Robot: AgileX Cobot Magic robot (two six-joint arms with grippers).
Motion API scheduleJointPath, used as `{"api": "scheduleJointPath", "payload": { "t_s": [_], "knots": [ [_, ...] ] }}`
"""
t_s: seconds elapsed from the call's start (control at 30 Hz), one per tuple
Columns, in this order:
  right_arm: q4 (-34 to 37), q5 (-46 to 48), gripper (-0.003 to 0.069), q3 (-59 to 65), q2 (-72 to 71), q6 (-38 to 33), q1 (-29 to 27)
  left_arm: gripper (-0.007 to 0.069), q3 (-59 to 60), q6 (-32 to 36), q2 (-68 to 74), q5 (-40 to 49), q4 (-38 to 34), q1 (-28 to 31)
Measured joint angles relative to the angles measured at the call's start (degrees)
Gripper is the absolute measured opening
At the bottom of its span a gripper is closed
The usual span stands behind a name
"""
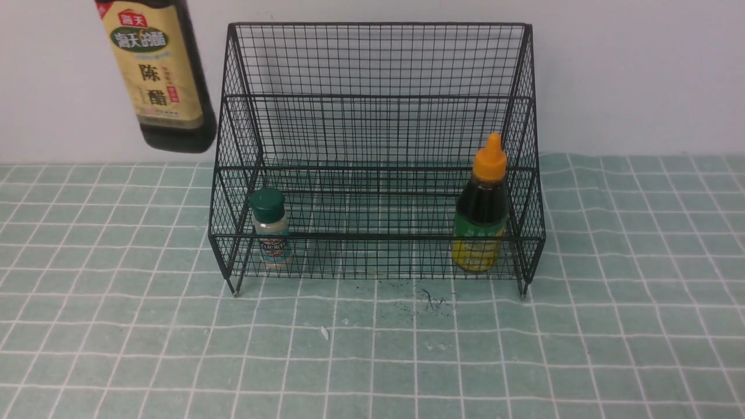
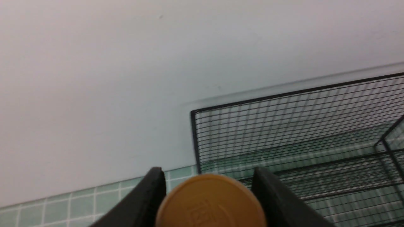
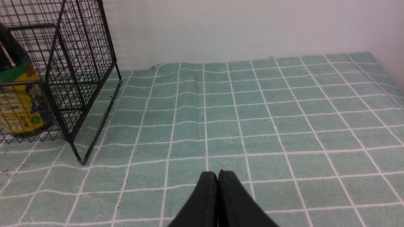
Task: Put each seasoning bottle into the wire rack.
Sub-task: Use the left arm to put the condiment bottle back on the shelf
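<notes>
Right wrist view: my right gripper [image 3: 217,174] is clenched on nothing, jaws pressed together, low over the green checked cloth [image 3: 284,119] off the right side of the wire rack [image 3: 79,56]. Left wrist view: left gripper [image 2: 208,177] is grasping the vinegar bottle; I see its gold cap [image 2: 210,205] wedged between the two black fingers [image 2: 151,195], with the rack's top corner beyond. Front view, nearest first: bare cloth with a white fleck [image 1: 324,333] and dark scuff marks [image 1: 430,301] just ahead of the rack's front legs. Then the rack [image 1: 378,24] itself: green-lidded shaker [image 1: 270,230] upright at the left end of the lower front tier, squat bottle [image 1: 482,215] with orange nozzle upright at the right end of the same tier. Upper tier holds nothing. Vinegar bottle [image 1: 166,75] hangs in the air just beside the rack's left side, outside it, slightly tilted, top cut off by the frame. White wall [image 1: 640,75] behind.
</notes>
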Motion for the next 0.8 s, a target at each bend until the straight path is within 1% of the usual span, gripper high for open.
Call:
{"api": "scheduleJointPath", "payload": {
  "t_s": [0.2, 0.53, 0.7, 0.8],
  "knots": [
    [0.0, 0.0, -0.0013, 0.0, 0.0, 0.0, 0.0, 0.0315, 0.0, -0.6, 1.9, -4.3, 0.0, -3.8],
    [0.0, 0.0, -0.0013, 0.0, 0.0, -0.1, 0.0, 0.0315, 0.0, -2.0, 9.5, -10.4, 0.0, -4.3],
    [0.0, 0.0, -0.0013, 0.0, 0.0, -0.2, 0.0, 0.0314, 0.0, -2.3, 12.7, -10.6, 0.0, -4.3],
    [0.0, 0.0, -0.0013, 0.0, 0.0, -0.2, 0.0, 0.0314, 0.0, -3.8, 14.9, -8.9, 0.5, -4.3]
  ]
}}
